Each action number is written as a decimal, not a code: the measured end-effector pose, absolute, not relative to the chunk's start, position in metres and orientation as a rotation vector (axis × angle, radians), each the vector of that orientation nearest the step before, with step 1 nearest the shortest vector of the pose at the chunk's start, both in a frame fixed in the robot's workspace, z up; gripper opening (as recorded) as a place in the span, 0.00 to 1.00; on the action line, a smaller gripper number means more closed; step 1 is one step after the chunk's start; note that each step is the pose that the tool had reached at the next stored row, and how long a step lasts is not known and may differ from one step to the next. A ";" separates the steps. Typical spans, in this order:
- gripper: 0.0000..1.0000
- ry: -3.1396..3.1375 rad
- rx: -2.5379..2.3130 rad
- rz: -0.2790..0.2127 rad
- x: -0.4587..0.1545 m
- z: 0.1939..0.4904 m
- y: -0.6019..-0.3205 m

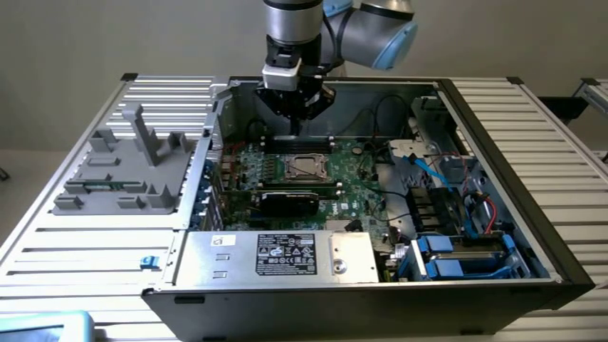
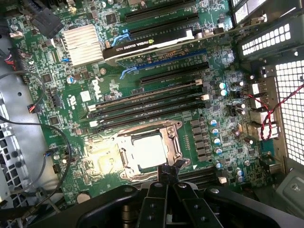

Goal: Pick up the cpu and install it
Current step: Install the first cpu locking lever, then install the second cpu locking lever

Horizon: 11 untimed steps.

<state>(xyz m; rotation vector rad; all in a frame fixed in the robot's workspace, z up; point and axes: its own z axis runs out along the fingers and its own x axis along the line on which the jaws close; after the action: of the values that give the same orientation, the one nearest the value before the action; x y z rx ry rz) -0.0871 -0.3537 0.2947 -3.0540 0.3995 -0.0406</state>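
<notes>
Cpu (image 2: 147, 151) sits in socket (image 2: 124, 164) below closed fingers (image 2: 167, 176).

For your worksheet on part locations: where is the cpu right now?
The cpu lies in the socket frame at the motherboard's centre in the exterior view, just beyond the black graphics card and below the end effector.

A plain beige wall (image 1: 114, 35) stands behind the bench, evenly lit with no hard shadows. The worktop is a ribbed, slatted aluminium table (image 1: 560, 142), pale grey. At the exterior view's left, a strip of light floor (image 1: 14, 171) shows beyond the table's edge.
</notes>
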 end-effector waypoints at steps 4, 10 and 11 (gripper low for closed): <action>0.11 0.399 -3.054 -0.041 -0.087 0.295 -0.354; 0.11 0.399 -3.054 -0.041 -0.087 0.295 -0.354; 0.11 0.400 -3.054 -0.041 -0.087 0.295 -0.354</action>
<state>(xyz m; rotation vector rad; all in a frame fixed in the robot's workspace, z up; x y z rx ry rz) -0.0874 -0.3537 0.2947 -3.0541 0.3996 -0.0407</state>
